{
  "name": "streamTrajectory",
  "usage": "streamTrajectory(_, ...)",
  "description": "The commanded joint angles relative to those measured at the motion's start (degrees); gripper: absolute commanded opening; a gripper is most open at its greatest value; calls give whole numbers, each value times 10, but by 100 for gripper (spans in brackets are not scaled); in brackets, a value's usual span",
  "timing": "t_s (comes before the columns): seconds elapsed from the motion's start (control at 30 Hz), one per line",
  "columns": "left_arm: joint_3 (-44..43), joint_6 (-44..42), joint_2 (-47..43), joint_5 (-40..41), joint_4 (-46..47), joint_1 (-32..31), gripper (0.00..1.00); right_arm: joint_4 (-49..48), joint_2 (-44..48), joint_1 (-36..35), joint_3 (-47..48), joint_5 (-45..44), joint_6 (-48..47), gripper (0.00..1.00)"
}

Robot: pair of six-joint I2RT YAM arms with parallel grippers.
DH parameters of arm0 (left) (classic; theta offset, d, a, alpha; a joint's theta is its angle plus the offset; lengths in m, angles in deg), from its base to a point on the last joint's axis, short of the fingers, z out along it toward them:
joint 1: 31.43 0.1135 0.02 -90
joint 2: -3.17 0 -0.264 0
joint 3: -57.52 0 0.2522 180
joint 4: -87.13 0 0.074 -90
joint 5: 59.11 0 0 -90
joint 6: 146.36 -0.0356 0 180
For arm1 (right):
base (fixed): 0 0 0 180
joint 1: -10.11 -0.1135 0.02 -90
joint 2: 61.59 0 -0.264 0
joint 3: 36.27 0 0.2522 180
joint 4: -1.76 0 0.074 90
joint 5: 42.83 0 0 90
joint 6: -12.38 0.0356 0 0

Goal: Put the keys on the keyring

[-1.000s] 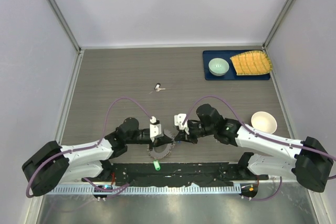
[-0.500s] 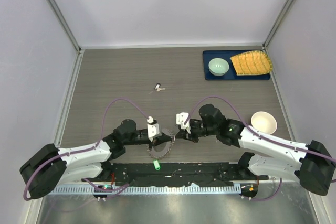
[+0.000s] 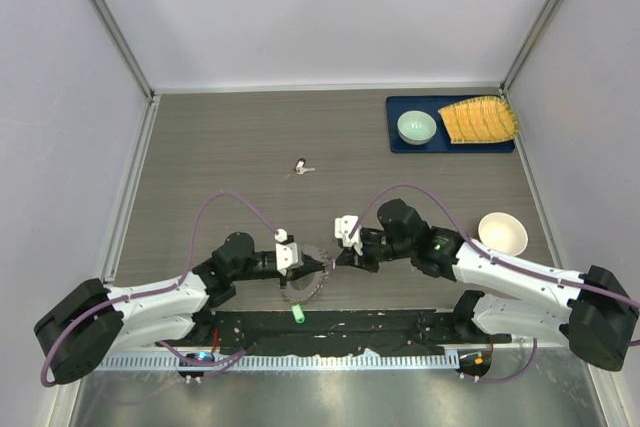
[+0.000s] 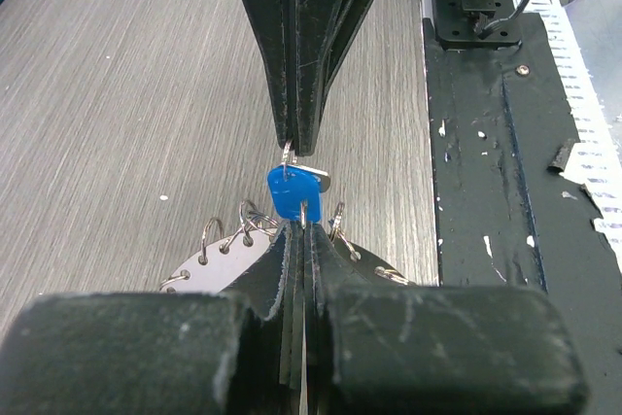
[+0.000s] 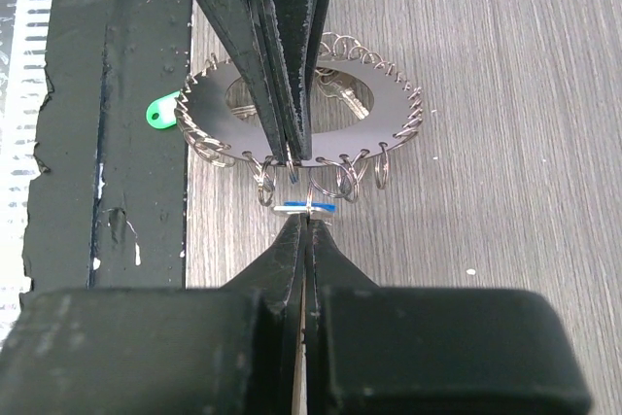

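Both grippers pinched shut, tip to tip, the right on the blue key and the left on the keyring's edge.

The left wrist view shows the left gripper (image 4: 296, 240) and the blue key (image 4: 290, 193) face-on at centre. The right wrist view shows the right gripper (image 5: 304, 230), the whole keyring (image 5: 374, 138) at upper centre, and the green key (image 5: 162, 111) at its left. The right gripper holds the blue key.

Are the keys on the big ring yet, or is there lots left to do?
Nothing looks finished yet. In hand: the left gripper pinches the edge of the keyring, and the right gripper holds the blue key right up against it. I cannot see it hooked on. Left to do: the green key lies untouched on the black mat beside the keyring.
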Motion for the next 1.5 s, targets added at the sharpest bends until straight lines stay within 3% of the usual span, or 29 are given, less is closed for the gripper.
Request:
streamTrajectory(0.0,3,-24,-8,-19,52,0,0,-1,-6,-2,10,21,-5,1)
streamTrajectory(1.47,-7,-30,6,-54,50,0,0,-2,-15,-5,18,55,-12,1)
